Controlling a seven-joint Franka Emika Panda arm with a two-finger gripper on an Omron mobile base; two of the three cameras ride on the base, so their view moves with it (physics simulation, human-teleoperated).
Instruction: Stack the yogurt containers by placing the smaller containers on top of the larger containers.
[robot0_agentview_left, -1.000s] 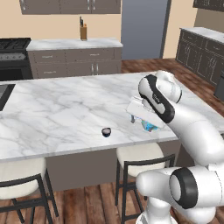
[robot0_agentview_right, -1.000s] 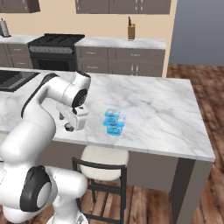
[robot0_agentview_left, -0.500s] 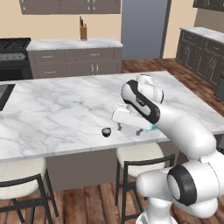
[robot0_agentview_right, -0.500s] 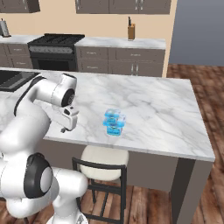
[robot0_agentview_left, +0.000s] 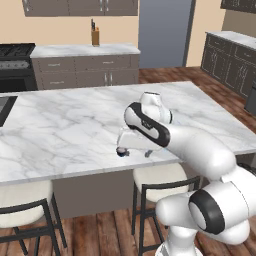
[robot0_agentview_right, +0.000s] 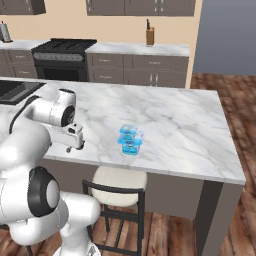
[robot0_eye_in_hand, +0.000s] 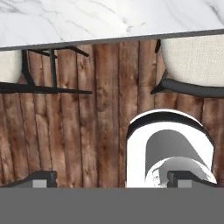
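Observation:
The small dark cup (robot0_agentview_left: 120, 152) stands on the marble island counter (robot0_agentview_left: 60, 135) close to its front edge. My gripper (robot0_agentview_left: 135, 151) hangs low over that edge, its left finger right beside the cup; I cannot tell whether they touch. The jaws stand wide apart with nothing between them, as the fingertips (robot0_eye_in_hand: 42, 177) in the hand view confirm. A stack of light-blue tubs (robot0_agentview_right: 131, 139) sits on the counter (robot0_agentview_right: 180, 130) well to the right of my gripper (robot0_agentview_right: 76, 144). In the left base view my arm hides the tubs.
Stools (robot0_agentview_left: 156, 176) (robot0_agentview_right: 120, 181) stand under the counter's front edge; the hand view looks past that edge (robot0_eye_in_hand: 109, 37) at them (robot0_eye_in_hand: 194, 61) and the wood floor (robot0_eye_in_hand: 100, 113). A sink (robot0_agentview_right: 15, 90) lies at the counter's far left. Stove (robot0_agentview_right: 65, 46) and cabinets line the back wall.
My arm swung left from left of the blue tubs to the dark cup and came down to the counter's front edge. The gripper stayed open; cup and tubs did not move.

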